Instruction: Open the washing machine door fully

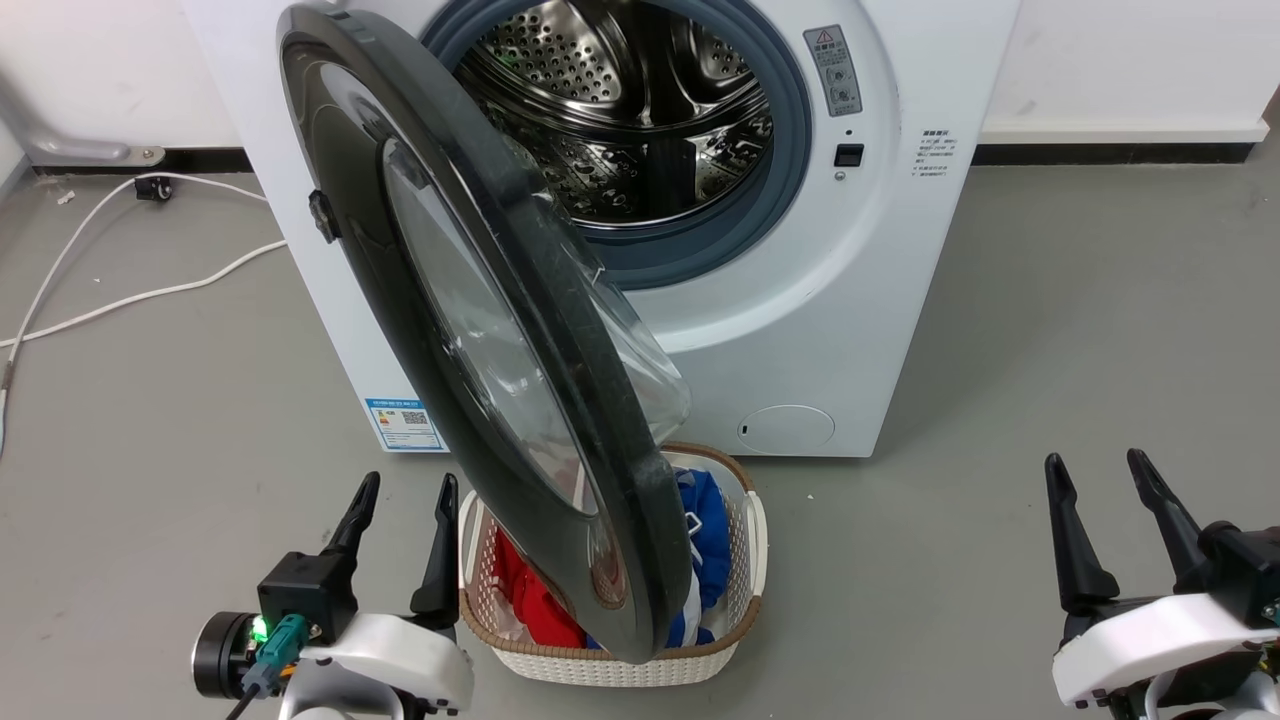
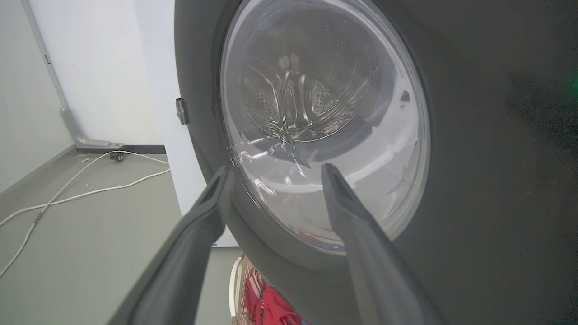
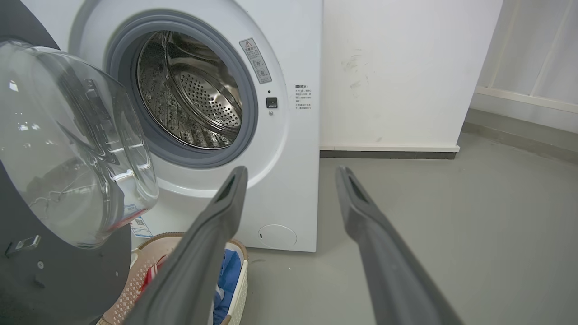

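**Door part-open; 2 grippers spread and empty**

Count: 1 washer (image 1: 880, 250), 1 door (image 1: 545, 320), 1 basket (image 1: 600, 665), 2 grippers. The door hangs from the washer's left side, swung out part-way and almost edge-on in the head view. Its glass bowl faces the bare steel drum (image 1: 640, 100), and its lower edge hangs over the basket. The left gripper (image 1: 408, 485) has its 2 fingers spread wide with nothing between them. It sits just left of the basket, facing the door's outer side, and in the left wrist view its fingers (image 2: 203, 225) frame the lower rim and glass. Contact with the door cannot be told. The right gripper (image 1: 1095, 460) is equally wide, holds nothing, and sits well apart from the washer over bare floor. The basket stands on the floor against the washer front and holds red cloth (image 1: 525, 595) and blue cloth (image 1: 710, 530).
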`<state>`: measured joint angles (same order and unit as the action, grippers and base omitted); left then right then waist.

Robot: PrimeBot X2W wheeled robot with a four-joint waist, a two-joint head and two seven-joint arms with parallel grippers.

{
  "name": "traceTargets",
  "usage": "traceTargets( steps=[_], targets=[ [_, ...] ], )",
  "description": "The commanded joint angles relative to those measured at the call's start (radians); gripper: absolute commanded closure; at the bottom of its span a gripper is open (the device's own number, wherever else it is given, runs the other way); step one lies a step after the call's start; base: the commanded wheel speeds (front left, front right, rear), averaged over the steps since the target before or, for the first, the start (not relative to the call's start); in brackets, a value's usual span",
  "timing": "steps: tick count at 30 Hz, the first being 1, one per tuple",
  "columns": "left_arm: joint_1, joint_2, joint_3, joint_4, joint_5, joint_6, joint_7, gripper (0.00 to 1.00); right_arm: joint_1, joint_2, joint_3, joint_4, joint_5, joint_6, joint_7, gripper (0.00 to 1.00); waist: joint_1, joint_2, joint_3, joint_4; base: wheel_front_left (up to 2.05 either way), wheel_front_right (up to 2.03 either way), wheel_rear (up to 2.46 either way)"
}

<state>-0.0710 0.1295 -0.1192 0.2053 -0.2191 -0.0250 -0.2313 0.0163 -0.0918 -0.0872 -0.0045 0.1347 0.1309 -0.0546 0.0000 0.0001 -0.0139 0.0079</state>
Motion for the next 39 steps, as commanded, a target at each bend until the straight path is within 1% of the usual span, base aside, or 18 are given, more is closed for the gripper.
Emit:
traceTargets(
  steps=[1, 11, 14, 17, 18, 19, 20, 28, 31, 35, 39],
  targets=[
    [0.006, 0.004, -0.002, -0.003, -0.003, 0.005, 0.003, 0.0, 0.013, 0.005, -0.002, -0.009, -0.008, 0.0, 0.001, 0.0, 0.0, -0.0001, 0.001, 0.0, 0.0, 0.0, 0.0],
    [-0.007, 0.009, -0.007, -0.006, -0.006, 0.016, 0.001, 0.0, 0.017, 0.014, 0.007, -0.028, -0.015, 0.0, 0.016, 0.0, 0.0, -0.0001, 0.006, -0.003, 0.0, 0.0, 0.0],
    [-0.012, 0.011, -0.008, -0.005, 0.0, 0.025, 0.0, 0.0, 0.014, 0.015, 0.01, -0.032, -0.019, 0.0, 0.023, 0.0, 0.0, -0.0001, 0.007, -0.005, 0.0, 0.0, 0.0],
    [-0.017, 0.019, -0.01, -0.007, 0.024, 0.053, -0.004, 0.0, 0.012, 0.017, 0.013, -0.035, -0.02, 0.0, 0.027, 0.0, 0.0, -0.0001, 0.007, -0.005, 0.0, 0.0, 0.0],
    [-0.017, 0.015, -0.009, -0.01, 0.015, 0.047, -0.007, 0.0, 0.013, 0.017, 0.013, -0.036, -0.02, 0.0, 0.029, 0.0, 0.0, -0.0001, 0.007, -0.005, 0.0, 0.0, 0.0],
    [-0.017, 0.015, -0.008, -0.013, 0.014, 0.045, -0.009, 0.84, 0.014, 0.018, 0.014, -0.037, -0.019, 0.0, 0.03, 0.0, 0.0, -0.0001, 0.006, -0.006, 0.0, 0.0, 0.0],
    [-0.019, 0.013, -0.008, -0.016, 0.008, 0.044, -0.01, 1.0, 0.016, 0.019, 0.014, -0.037, -0.019, 0.0, 0.031, 0.0, 0.0, -0.0001, 0.006, -0.006, 0.0, 0.0, 0.0],
    [-0.043, 0.016, -0.008, -0.043, -0.01, 0.036, -0.012, 1.0, 0.007, 0.023, 0.023, -0.028, -0.014, 0.0, 0.028, 0.0, 0.0, -0.0001, 0.007, -0.012, 0.0, 0.0, 0.0],
    [-0.065, 0.022, -0.003, -0.073, -0.009, 0.042, -0.016, 1.0, 0.005, 0.025, 0.02, -0.026, -0.016, 0.0, 0.026, 0.0, 0.0, -0.0001, 0.006, -0.01, 0.0, 0.0, 0.0],
    [-0.106, 0.032, 0.008, -0.148, 0.0, 0.052, -0.019, 1.0, 0.011, 0.027, 0.021, -0.023, -0.02, 0.0, 0.026, 0.0, 0.0, -0.0001, 0.0, -0.005, 0.0, 0.0, 0.0],
    [-0.157, 0.04, 0.006, -0.252, 0.012, 0.059, -0.008, 1.0, 0.017, 0.028, 0.019, -0.022, -0.024, 0.0, 0.026, 0.0, 0.0, -0.0001, -0.007, 0.0, 0.0, 0.0, 0.0]
  ],
)
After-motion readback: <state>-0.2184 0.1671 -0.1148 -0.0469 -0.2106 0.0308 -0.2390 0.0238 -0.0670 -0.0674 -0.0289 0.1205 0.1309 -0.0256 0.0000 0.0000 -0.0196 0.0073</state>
